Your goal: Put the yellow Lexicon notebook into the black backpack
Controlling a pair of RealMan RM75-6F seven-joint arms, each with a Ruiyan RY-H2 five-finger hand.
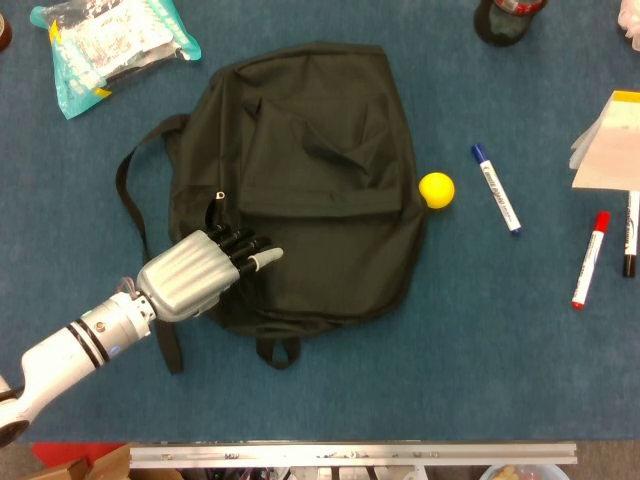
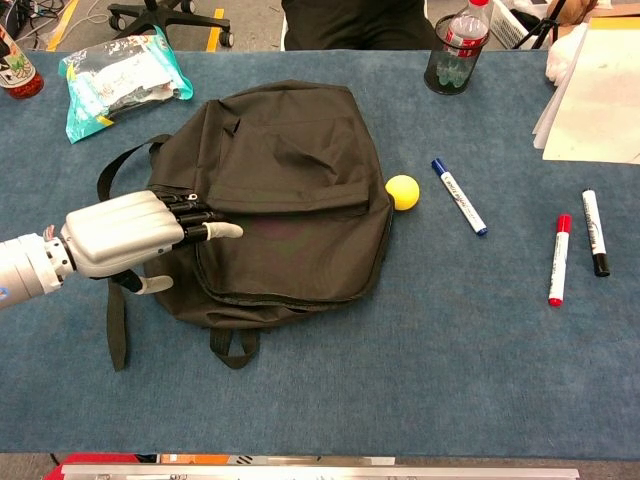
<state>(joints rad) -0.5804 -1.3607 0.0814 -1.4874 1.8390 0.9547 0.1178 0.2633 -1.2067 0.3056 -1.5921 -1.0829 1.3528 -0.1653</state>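
The black backpack (image 1: 320, 150) (image 2: 290, 160) lies flat in the middle of the blue table, its zip pull (image 1: 220, 197) on the left side. My left hand (image 1: 195, 275) (image 2: 125, 235) lies over the bag's lower left side with fingers stretched out and nothing in it. The yellow notebook (image 1: 612, 145) (image 2: 600, 90), pale-faced with a yellow edge, is tilted at the far right edge. Pale pages show at its left edge; my right hand is out of frame.
A yellow ball (image 1: 436, 189) touches the bag's right side. A blue marker (image 1: 496, 190), a red marker (image 1: 590, 260) and a black marker (image 1: 631, 235) lie to the right. A bottle (image 2: 450, 50) stands at the back; a teal packet (image 1: 110, 45) lies back left.
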